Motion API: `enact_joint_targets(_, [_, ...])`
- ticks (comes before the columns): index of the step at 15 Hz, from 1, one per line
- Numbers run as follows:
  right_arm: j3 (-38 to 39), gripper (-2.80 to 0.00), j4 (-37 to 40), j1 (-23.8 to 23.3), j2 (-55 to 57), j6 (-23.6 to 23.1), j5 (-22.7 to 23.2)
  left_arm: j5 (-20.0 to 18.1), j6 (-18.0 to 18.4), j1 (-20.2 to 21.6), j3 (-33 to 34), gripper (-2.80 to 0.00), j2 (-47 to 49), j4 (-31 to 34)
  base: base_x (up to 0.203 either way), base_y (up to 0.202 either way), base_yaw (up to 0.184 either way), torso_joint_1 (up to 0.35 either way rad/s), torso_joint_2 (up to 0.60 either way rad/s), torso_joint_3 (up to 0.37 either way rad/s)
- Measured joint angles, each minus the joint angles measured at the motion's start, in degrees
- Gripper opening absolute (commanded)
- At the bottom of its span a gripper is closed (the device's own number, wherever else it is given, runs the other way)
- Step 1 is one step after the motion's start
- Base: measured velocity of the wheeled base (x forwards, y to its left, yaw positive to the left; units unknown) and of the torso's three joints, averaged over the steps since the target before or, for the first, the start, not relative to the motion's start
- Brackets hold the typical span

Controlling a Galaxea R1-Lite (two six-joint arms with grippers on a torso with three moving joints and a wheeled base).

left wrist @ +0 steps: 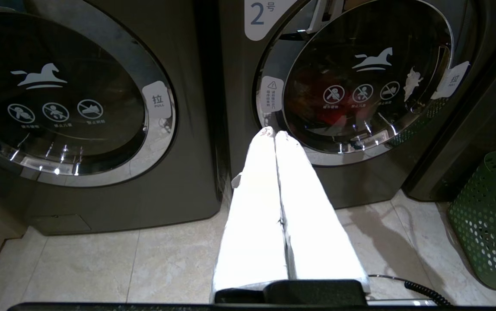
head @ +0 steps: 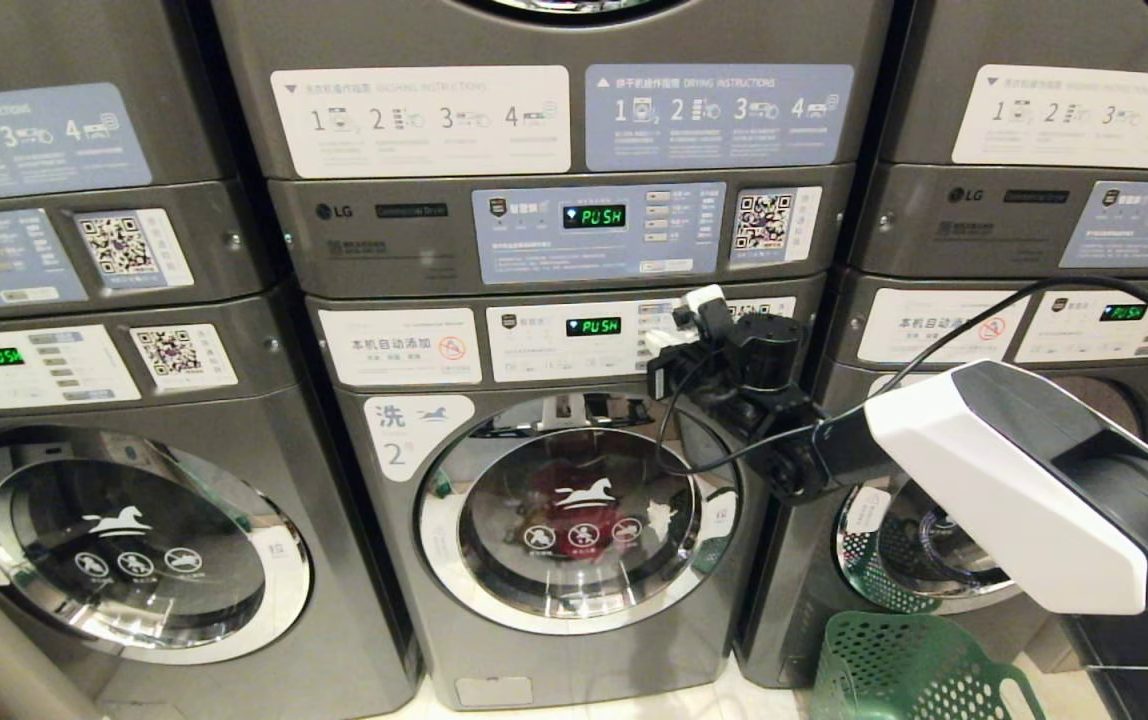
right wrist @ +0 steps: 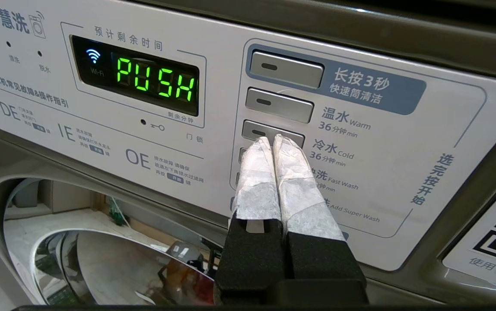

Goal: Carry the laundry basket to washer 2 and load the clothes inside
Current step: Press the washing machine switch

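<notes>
Washer 2 (head: pixel 554 500) (left wrist: pixel 360 82) stands in the middle with its round glass door closed. Through the glass show the clothes (head: pixel 574 495) (left wrist: pixel 323 101): red fabric and a bit of white cloth. My right gripper (head: pixel 679 322) (right wrist: pixel 272 140) is shut and empty, its taped tips on the third grey button (right wrist: pixel 291 134) of the washer's control panel, beside the "Cold" label. The display (right wrist: pixel 157 80) reads PUSH. The green laundry basket (head: pixel 909 665) (left wrist: pixel 490 216) sits on the floor to the washer's right; no garment shows in it. My left gripper (left wrist: pixel 274 134) hangs parked and shut, low before washer 2.
Alike grey washers stand on the left (head: pixel 124 545) and the right (head: pixel 914 570), the right one partly hidden by my arm. Dryers are stacked above all three. A black cable (head: pixel 694 440) loops from the right wrist. Pale tiled floor (left wrist: pixel 101 268) lies in front.
</notes>
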Motion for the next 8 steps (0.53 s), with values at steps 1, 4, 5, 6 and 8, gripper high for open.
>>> enact_joint_targets(1, [0.08, -2.8, 0.01, -0.2, -0.13, 0.0, 0.02, 0.0, 0.02, 0.0, 0.0, -2.8, 0.0, 0.0, 0.0, 0.0, 0.0, 0.0, 0.0, 0.0])
enact_joint_targets(4, [-0.17, -2.8, 0.09, -0.62, -0.32, -0.02, 0.09, 0.0, 0.0, 0.0, 0.0, -2.8, 0.0, 0.0, 0.0, 0.0, 0.0, 0.0, 0.0, 0.0])
enact_joint_targets(5, [-0.41, -2.8, 0.05, -0.73, -0.35, 0.0, 0.04, 0.0, 0.0, 0.0, 0.0, -2.8, 0.0, 0.0, 0.0, 0.0, 0.0, 0.0, 0.0, 0.0])
enact_joint_targets(6, [-0.54, -2.8, 0.02, -0.81, -0.37, -0.05, 0.06, 0.0, 0.0, 0.0, 0.0, -2.8, 0.0, 0.0, 0.0, 0.0, 0.0, 0.0, 0.0, 0.0])
enact_joint_targets(8, [-0.38, -2.8, 0.0, -1.05, -0.5, -0.06, 0.08, 0.0, 0.0, 0.0, 0.0, -2.8, 0.0, 0.0, 0.0, 0.0, 0.0, 0.0, 0.0, 0.0])
